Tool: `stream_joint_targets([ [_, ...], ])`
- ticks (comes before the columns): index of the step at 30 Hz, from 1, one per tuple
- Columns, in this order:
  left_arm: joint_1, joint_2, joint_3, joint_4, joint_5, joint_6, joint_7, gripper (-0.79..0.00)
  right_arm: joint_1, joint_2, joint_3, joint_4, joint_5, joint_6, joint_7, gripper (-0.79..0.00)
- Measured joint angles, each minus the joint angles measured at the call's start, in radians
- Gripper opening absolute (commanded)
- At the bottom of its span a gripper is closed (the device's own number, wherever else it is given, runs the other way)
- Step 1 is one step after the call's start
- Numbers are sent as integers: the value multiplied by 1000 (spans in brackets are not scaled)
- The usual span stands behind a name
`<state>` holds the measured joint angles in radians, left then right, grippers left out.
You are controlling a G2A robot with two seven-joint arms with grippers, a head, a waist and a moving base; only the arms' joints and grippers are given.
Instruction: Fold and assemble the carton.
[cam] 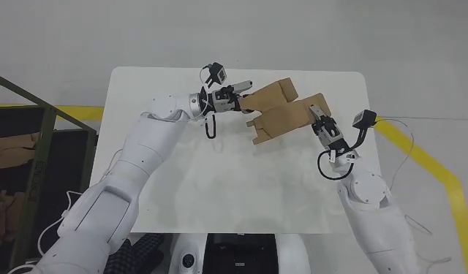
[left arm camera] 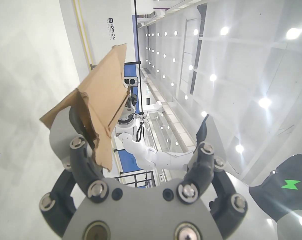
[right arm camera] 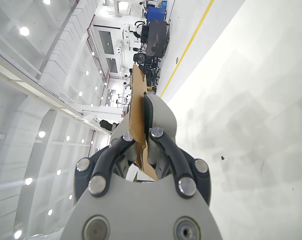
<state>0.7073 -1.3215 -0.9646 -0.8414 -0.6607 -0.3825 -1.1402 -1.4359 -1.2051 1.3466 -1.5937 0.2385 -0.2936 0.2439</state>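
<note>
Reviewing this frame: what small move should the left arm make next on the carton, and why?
Probably shut the left gripper on the carton flap. Its jaws stand wide open with the flap lying against one finger, while the right gripper is clamped on the opposite edge.

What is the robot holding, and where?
The right pincer grips the cardboard carton by an edge flap; the left pincer is open.
</note>
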Motion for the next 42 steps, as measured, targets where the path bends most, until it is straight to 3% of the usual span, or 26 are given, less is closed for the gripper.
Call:
stream_joint_targets([
  [25, 11, -5, -18, 17, 52, 7, 18, -508, -6, -11, 21, -1, -5, -3, -26, -785],
  [34, 7, -10, -18, 21, 63, 6, 24, -662, -7, -14, 25, -1, -7, -8, -24, -785],
  [37, 7, -12, -18, 24, 65, 9, 25, -785, -9, -16, 26, -4, -6, -9, -23, -785],
  [42, 7, -14, -20, 27, 66, 10, 23, -785, -13, -17, 30, -14, -2, -8, -21, -785],
])
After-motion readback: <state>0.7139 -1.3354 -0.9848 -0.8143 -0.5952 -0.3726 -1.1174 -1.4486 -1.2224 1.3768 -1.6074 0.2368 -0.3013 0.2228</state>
